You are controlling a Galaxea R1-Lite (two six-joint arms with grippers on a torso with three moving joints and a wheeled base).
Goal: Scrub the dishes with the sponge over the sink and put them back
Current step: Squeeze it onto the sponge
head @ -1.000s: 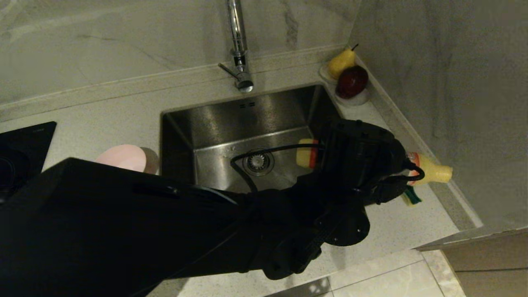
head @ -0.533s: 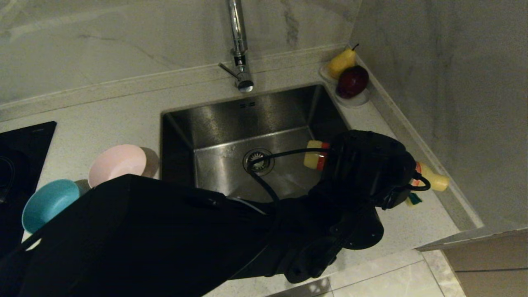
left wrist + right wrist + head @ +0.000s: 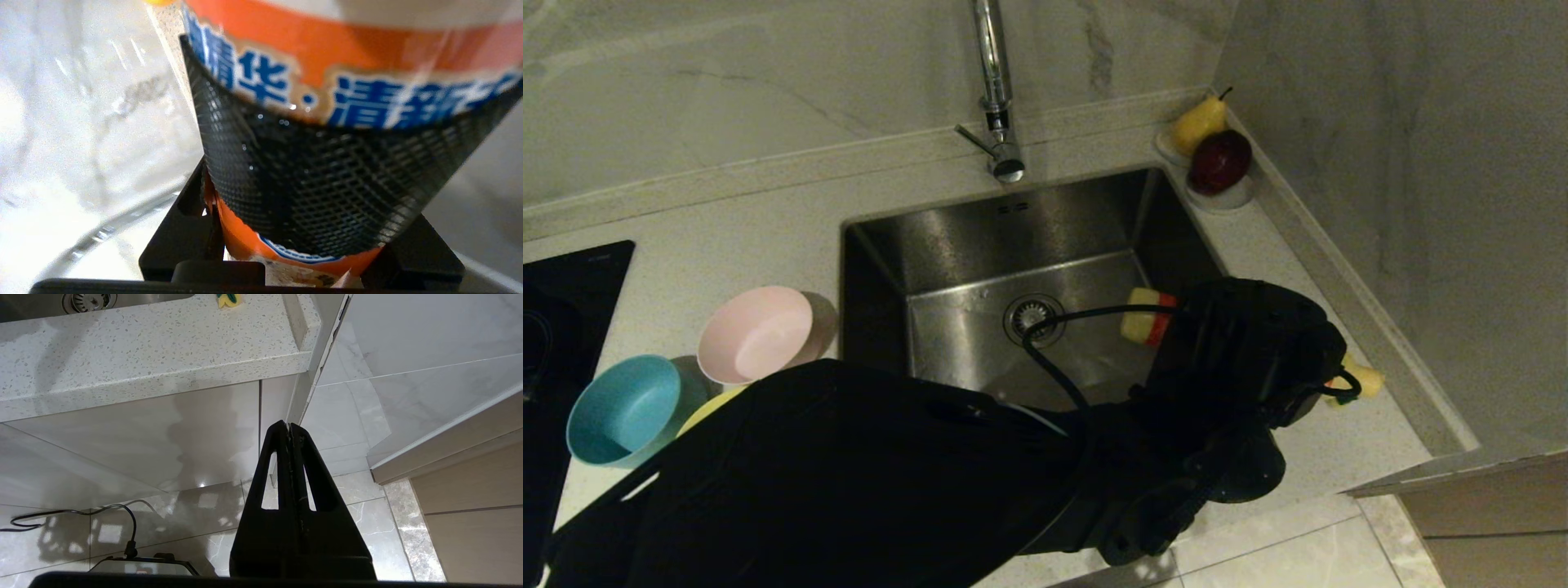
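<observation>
A robot's left arm reaches across a speckled stone counter [image 3: 768, 237] and its steel sink [image 3: 1021, 245], the left gripper [image 3: 1241, 343] clamped on a yellow detergent bottle [image 3: 1147, 316] with an orange label, held level over the sink's right edge. Three bowls wait on the counter left of the sink: pink bowl [image 3: 756, 333], blue bowl [image 3: 621, 408] and a yellow bowl [image 3: 709, 406] mostly hidden behind the arm. The sponge [image 3: 229, 299] lies on the counter right of the sink, likely untouched. The right gripper [image 3: 291, 430] hangs below counter level, jaws pressed together, holding nothing. By the look of it, scrubbing has not begun; every bowl remains to be washed and returned.
</observation>
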